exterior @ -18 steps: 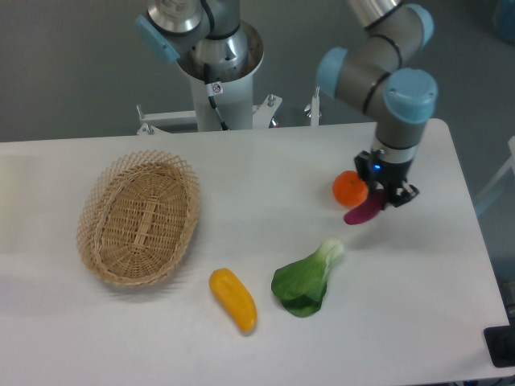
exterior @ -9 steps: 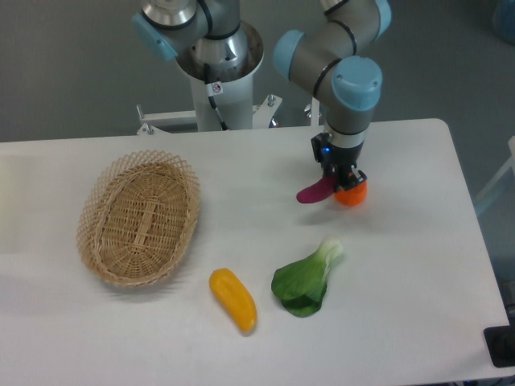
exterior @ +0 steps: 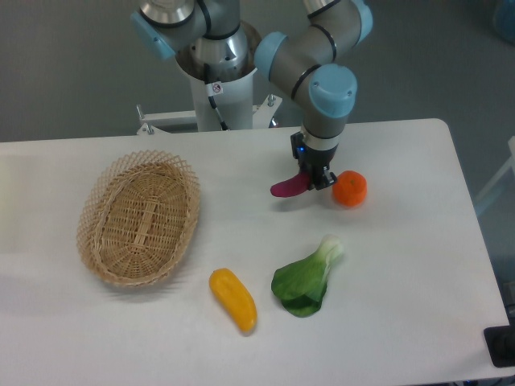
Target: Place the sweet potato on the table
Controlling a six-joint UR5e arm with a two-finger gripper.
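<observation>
The purple-magenta sweet potato (exterior: 289, 186) hangs from my gripper (exterior: 312, 178), which is shut on its right end. It sticks out to the left, a little above the white table (exterior: 418, 265), just left of the orange. The gripper points straight down over the back middle of the table.
A round orange (exterior: 349, 188) lies right of the gripper. A green leafy vegetable (exterior: 306, 280) lies in front of it. A yellow-orange oblong vegetable (exterior: 233, 300) lies near the front. A woven wicker basket (exterior: 139, 216) stands at the left. The robot base (exterior: 217, 72) is behind.
My gripper has carried the sweet potato leftward, from the right of the orange, across it, to its left side. The other objects have not moved.
</observation>
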